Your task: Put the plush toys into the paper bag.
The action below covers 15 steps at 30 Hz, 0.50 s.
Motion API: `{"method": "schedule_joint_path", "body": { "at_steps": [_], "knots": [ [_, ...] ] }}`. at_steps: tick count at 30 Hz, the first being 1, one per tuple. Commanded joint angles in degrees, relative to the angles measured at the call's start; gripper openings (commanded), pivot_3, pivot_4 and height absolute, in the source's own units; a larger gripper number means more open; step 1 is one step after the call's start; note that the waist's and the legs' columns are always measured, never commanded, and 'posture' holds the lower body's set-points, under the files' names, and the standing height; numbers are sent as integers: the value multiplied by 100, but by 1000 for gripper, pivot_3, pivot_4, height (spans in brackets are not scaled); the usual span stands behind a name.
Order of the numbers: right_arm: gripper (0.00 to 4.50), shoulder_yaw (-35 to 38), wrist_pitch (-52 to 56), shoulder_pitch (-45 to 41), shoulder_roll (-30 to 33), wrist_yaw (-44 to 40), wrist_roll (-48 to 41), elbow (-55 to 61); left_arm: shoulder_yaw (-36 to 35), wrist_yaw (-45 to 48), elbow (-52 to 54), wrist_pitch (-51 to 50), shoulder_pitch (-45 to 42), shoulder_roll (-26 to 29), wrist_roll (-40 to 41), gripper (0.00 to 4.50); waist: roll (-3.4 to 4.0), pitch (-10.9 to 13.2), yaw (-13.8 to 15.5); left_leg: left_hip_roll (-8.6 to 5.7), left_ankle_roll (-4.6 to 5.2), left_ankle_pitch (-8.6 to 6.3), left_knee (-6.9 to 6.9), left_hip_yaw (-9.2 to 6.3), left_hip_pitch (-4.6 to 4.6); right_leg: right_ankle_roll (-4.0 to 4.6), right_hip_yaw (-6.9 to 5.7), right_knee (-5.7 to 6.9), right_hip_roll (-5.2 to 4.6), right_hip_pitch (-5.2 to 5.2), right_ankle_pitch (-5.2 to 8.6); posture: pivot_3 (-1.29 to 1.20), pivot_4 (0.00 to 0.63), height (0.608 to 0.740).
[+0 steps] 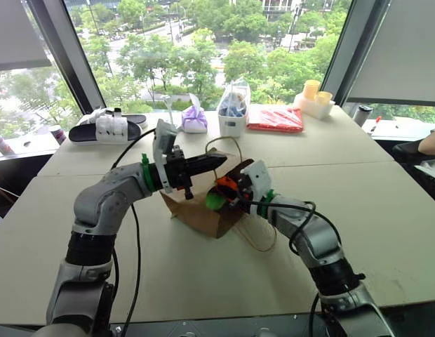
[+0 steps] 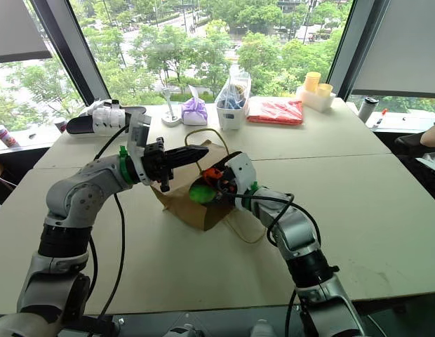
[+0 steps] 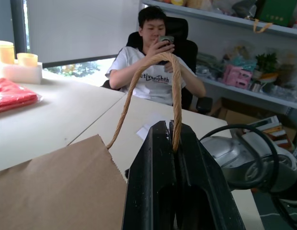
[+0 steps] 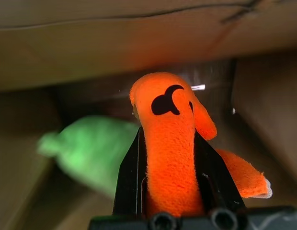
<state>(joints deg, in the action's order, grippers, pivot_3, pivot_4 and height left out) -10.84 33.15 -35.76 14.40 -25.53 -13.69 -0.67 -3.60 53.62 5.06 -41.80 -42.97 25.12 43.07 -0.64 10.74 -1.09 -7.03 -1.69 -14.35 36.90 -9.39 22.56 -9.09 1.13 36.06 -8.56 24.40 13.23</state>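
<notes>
A brown paper bag (image 1: 203, 207) lies on its side near the middle of a pale surface (image 1: 358, 210), its mouth turned toward the robot's right arm. The left pincer (image 1: 219, 162) reaches across above the bag, its two black fingers pressed together on one cord handle (image 3: 155, 86), which loops up and back down into the grip. A second handle (image 1: 258, 242) trails loose on the surface beside the bag.

The right pincer (image 1: 228, 191) is at the bag's mouth, clamped on the orange toy (image 4: 170, 143); the toy is squeezed narrow between the two fingers and bulges out past their tips, a dark face mark showing on its front. The green toy (image 2: 201, 193) sits just inside the bag's mouth, beside the orange one and apart from the fingers. From the right wrist, brown paper walls surround both toys.

Along the far edge of the surface, by the window, stand a purple pouch (image 1: 194, 119), a white container (image 1: 233, 112) with blue contents, a flat red packet (image 1: 276, 118) and a pair of yellow cups (image 1: 316, 91) on a white box. A black and white sandal (image 1: 109, 128) lies at the far left.

Beyond the surface on the right side, a person (image 3: 155, 72) in a white shirt sits in a dark chair, holding a phone up with one hand.
</notes>
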Motion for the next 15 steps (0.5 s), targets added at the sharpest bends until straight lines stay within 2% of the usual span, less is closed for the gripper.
{"method": "schedule_joint_path", "body": {
  "at_steps": [1,4,7,12,13,15],
  "knots": [
    [140,-18,-662,-532,-305,-63,217,-747,-60,71,314,-63,48,122,151,0,0,0,-12,-1,-2,1,0,1,0,0,1,0,1,1,0,0,150,740],
    [140,-15,-955,-736,-471,-108,340,-1222,-55,61,369,-104,99,127,195,0,0,0,-12,0,-10,6,-2,-1,0,0,0,1,2,2,0,0,150,740],
    [1338,-67,-1145,-794,-523,-210,473,-1486,-52,32,377,-89,123,115,182,0,1,0,-12,0,-11,6,-4,-1,0,0,1,0,1,3,0,0,150,740],
    [3997,-25,-943,-686,-405,-274,539,-1070,-50,-47,312,38,121,102,64,0,1,0,-9,0,-11,6,-3,-2,1,0,1,0,1,3,0,0,150,740],
    [4411,-12,-857,-639,-349,-297,539,-905,-49,-73,289,90,123,99,18,0,1,0,-8,0,-11,6,-4,-2,1,1,1,0,1,5,0,0,150,740],
    [4411,86,-586,-508,-131,-336,508,-388,-59,-174,169,265,94,58,-131,0,1,0,-2,0,-11,6,-4,-2,1,0,1,1,1,5,0,0,150,740]
  ]
}}
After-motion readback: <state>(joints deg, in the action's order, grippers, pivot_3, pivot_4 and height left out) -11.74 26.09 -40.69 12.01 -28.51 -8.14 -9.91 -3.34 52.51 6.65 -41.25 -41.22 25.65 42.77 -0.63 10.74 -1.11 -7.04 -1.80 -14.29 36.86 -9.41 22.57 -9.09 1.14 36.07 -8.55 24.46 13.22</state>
